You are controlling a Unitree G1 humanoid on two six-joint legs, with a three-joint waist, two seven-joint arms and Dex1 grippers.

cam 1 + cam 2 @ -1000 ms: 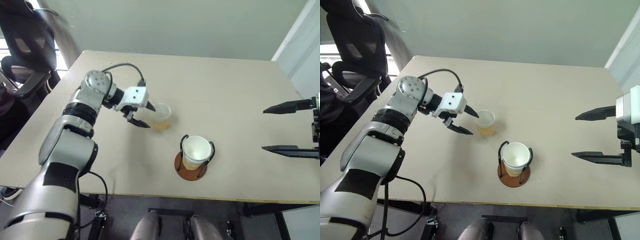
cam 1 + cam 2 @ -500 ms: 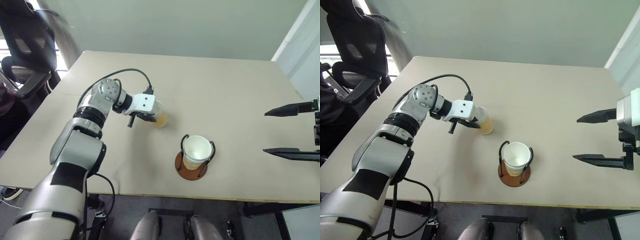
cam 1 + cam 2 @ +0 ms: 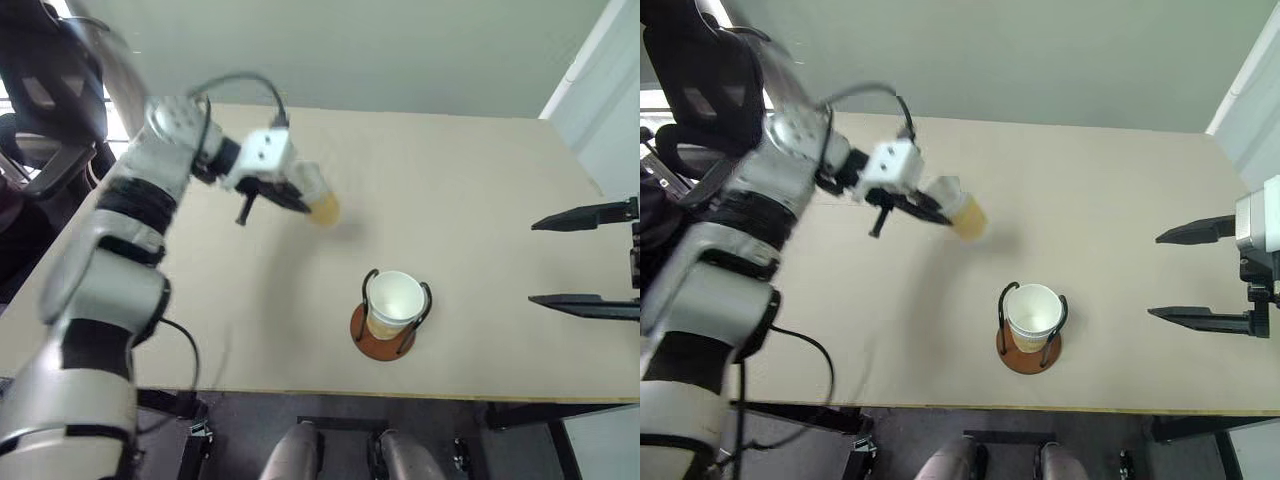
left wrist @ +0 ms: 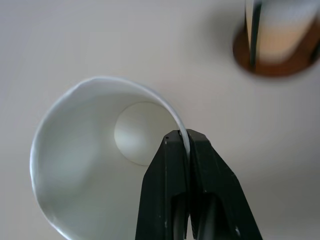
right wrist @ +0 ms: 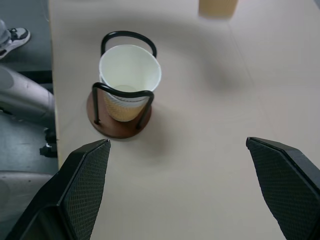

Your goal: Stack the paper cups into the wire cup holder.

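left gripper (image 4: 184, 136): fingers pressed together on the rolled rim of a paper cup, one finger inside the wall and one outside; nothing else is gripped
held cup (image 3: 962, 213): a tan paper cup, white inside, pinched by its rim in the left gripper and carried above the table with its mouth tipped toward that gripper's wrist; in the left wrist view (image 4: 102, 160) its round white bottom sits just beside the fingertips and the rim is slightly squashed where the fingers bite
wire cup holder (image 3: 390, 335): round reddish-brown base with black wire loops, standing on the table lower and to the right of the left gripper, well apart from it, and to the left of the right gripper, between the two; in the left wrist view it lies beyond the fingertips (image 4: 272, 55)
cup in the holder (image 5: 129, 80): a paper cup seated upright inside the wire loops, mouth up, white inside, tan outside; it stands ahead of the right gripper's fingers
right gripper (image 3: 585, 258): its two black fingers spread wide apart with nothing between them, tips pointing toward the holder, hovering over the right part of the table, well apart from both cups
table (image 3: 480, 180): pale beige top under both grippers, carrying the holder
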